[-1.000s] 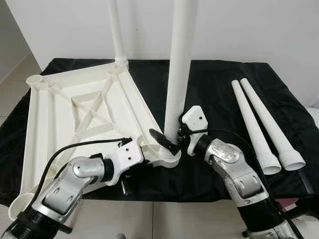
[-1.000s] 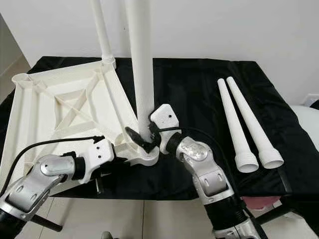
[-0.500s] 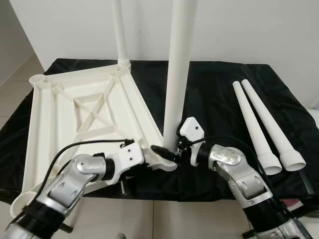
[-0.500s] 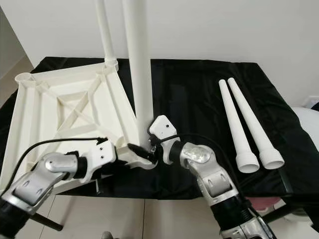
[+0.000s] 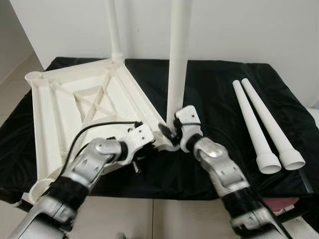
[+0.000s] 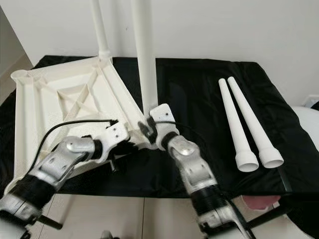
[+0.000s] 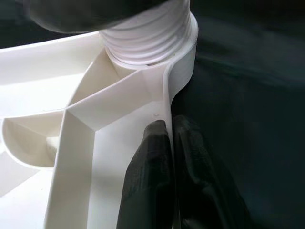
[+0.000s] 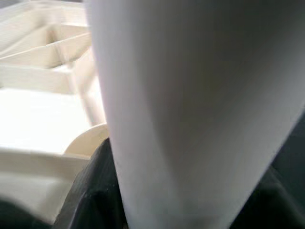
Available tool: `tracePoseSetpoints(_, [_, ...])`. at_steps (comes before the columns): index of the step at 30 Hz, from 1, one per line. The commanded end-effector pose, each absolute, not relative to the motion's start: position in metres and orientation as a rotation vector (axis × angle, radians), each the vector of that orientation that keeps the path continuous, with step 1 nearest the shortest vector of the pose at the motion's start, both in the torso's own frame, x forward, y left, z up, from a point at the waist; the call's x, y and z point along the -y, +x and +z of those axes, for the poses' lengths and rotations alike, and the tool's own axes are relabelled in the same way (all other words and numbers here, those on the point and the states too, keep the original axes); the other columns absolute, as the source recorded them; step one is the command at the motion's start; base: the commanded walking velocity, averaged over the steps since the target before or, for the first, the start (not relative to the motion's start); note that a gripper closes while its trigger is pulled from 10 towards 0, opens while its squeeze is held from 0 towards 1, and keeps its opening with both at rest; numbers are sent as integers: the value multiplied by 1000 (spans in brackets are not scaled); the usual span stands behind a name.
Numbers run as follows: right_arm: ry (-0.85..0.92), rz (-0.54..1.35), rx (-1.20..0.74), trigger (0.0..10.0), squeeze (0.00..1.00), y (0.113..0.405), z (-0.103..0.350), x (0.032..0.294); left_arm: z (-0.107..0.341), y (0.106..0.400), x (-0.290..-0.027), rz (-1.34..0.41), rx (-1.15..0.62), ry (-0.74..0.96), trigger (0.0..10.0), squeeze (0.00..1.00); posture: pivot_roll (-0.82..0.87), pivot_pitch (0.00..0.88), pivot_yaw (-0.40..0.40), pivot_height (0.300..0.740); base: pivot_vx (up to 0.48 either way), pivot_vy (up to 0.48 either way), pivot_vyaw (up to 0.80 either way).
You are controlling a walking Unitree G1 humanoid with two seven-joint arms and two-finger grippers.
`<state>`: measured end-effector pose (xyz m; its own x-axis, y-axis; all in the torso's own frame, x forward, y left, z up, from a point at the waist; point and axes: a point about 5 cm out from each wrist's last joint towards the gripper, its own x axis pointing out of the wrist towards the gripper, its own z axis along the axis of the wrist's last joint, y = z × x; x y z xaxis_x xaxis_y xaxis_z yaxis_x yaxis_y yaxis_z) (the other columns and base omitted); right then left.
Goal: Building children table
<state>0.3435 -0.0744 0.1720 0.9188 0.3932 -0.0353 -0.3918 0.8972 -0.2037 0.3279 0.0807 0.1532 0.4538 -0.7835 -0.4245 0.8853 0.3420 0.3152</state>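
The white tabletop [image 5: 60, 112] lies upside down on a black-clothed table. One white leg [image 5: 113, 30] stands in its far corner socket. A second, thicker-looking leg [image 5: 178, 55] stands upright in the near corner socket [image 7: 147, 40]. My right gripper [image 5: 171, 133] is shut around this leg's base; in the right wrist view the leg [image 8: 190, 109] is very close, with black fingers [image 8: 90, 191] at its sides. My left gripper [image 7: 169, 129] is shut on the tabletop's rim wall just beside that socket. Two loose legs [image 5: 261, 127] lie side by side at the right.
The black cloth [image 5: 214, 89] covers the whole table, with open room between the tabletop and the loose legs. A white wall stands behind. The table's front edge is just under my arms, with tiled floor [image 5: 159, 219] below.
My right forearm has swung in from the right around the near leg's base and still slants forward and to the left. The left arm reaches further forward along the rim. The tabletop has turned slightly.
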Motion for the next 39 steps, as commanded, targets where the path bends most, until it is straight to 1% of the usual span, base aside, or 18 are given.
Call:
tracePoseSetpoints(1, [-248, 238, -102, 0, 0, 350, 150, 92, 176, 329, -63, -1134, -89, 568, 0, 0, 48, 164, -3, 740, 0, 0, 0])
tracePoseSetpoints(2, [-234, 167, -96, 0, 0, 355, 152, 95, 178, 331, -60, -1125, -85, 560, 0, 0, 49, 165, -3, 740, 0, 0, 0])
tracePoseSetpoints(4, [-234, 167, -96, 0, 0, 355, 152, 95, 178, 331, -60, -1125, -85, 560, 0, 0, 49, 165, -3, 740, 0, 0, 0])
tracePoseSetpoints(6, [-194, 55, -80, 0, 0, 362, 156, 97, 182, 335, -54, -1117, -76, 542, 0, 0, 57, 170, -5, 740, 0, 0, 0])
tracePoseSetpoints(9, [-166, 66, -72, 0, 0, 364, 158, 91, 184, 336, -52, -1120, -71, 537, 0, 0, 62, 172, -6, 740, 0, 0, 0])
tracePoseSetpoints(10, [-154, 122, -44, 10000, 0, 362, 161, 84, 185, 335, -54, -1126, -70, 539, 0, 0, 64, 173, -7, 740, 0, 0, 0])
tracePoseSetpoints(11, [-147, 161, -16, 10000, 0, 360, 165, 79, 185, 335, -56, -1130, -69, 542, 0, 0, 65, 174, -7, 740, 0, 0, 0])
tracePoseSetpoints(12, [-147, 161, -16, 10000, 0, 360, 165, 79, 185, 335, -56, -1130, -69, 542, 0, 0, 65, 174, -7, 740, 0, 0, 0])
tracePoseSetpoints(15, [-137, 303, 65, 10000, 0, 351, 175, 69, 183, 331, -65, -1146, -76, 558, 0, 0, 63, 175, -7, 740, 0, 0, 0])
tracePoseSetpoints(16, [-137, 303, 65, 10000, 0, 351, 175, 69, 183, 331, -65, -1146, -76, 558, 0, 0, 63, 175, -7, 740, 0, 0, 0])
tracePoseSetpoints(17, [-135, 341, 81, 10000, 0, 348, 177, 67, 183, 329, -67, -1151, -79, 562, 0, 0, 63, 175, -7, 740, 0, 0, 0])
tracePoseSetpoints(18, [-129, 364, 95, 10000, 1000, 347, 179, 67, 181, 328, -69, -1155, -82, 566, 0, 0, 63, 175, -7, 740, 0, 0, 0])
tracePoseSetpoints(20, [-116, 422, 119, 10000, 1000, 344, 183, 66, 179, 327, -71, -1159, -86, 569, 0, 0, 63, 176, -8, 740, 0, 0, 0])
tracePoseSetpoints(21, [-110, 453, 132, 10000, 0, 342, 185, 65, 179, 327, -72, -1160, -88, 570, 0, 0, 63, 176, -8, 740, 0, 0, 0])
tracePoseSetpoints(26, [-111, 527, 157, 10000, 0, 337, 190, 64, 178, 326, -74, -1161, -89, 571, 0, 0, 61, 176, -10, 740, 0, 0, 0])
tracePoseSetpoints(29, [-124, 586, 165, 10000, 0, 333, 191, 67, 177, 324, -75, -1163, -90, 572, 0, 0, 60, 174, -10, 740, 0, 0, 0])
tracePoseSetpoints(38, [-150, 599, 123, 10000, 0, 334, 183, 71, 177, 322, -78, -1164, -93, 573, 0, 0, 64, 173, -7, 740, 0, 0, 0])
tracePoseSetpoints(39, [-156, 603, 122, 0, 0, 333, 181, 71, 178, 322, -78, -1164, -93, 573, 0, 0, 64, 172, -7, 740, 0, 0, 0])
